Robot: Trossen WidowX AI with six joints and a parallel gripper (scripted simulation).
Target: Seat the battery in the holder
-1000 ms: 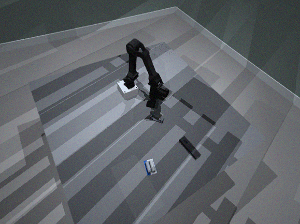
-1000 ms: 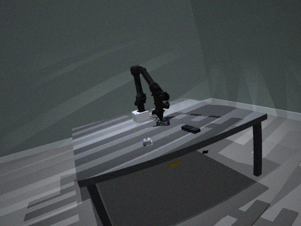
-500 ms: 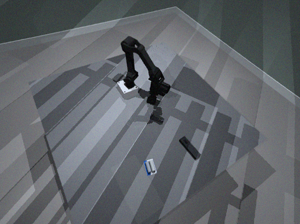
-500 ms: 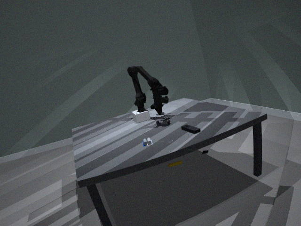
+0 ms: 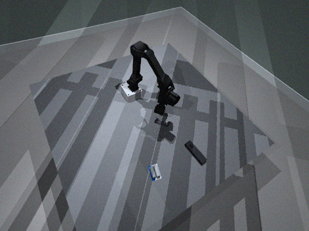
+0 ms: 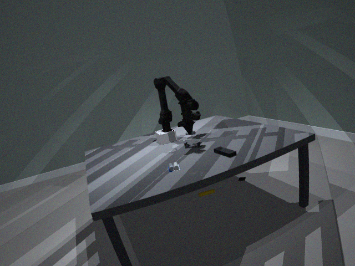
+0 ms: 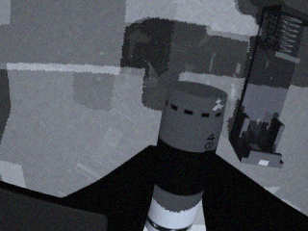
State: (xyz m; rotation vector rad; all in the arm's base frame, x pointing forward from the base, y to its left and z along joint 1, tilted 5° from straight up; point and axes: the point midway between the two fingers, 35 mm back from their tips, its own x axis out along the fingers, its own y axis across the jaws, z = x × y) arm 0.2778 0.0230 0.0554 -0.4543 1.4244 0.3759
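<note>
Grey, black, white banded battery (image 7: 183,154)

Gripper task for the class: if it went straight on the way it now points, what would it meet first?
The gripper, shut on the battery, points down. Its line probably meets the table just beside the holder, not the holder itself, though depth is unclear.
</note>
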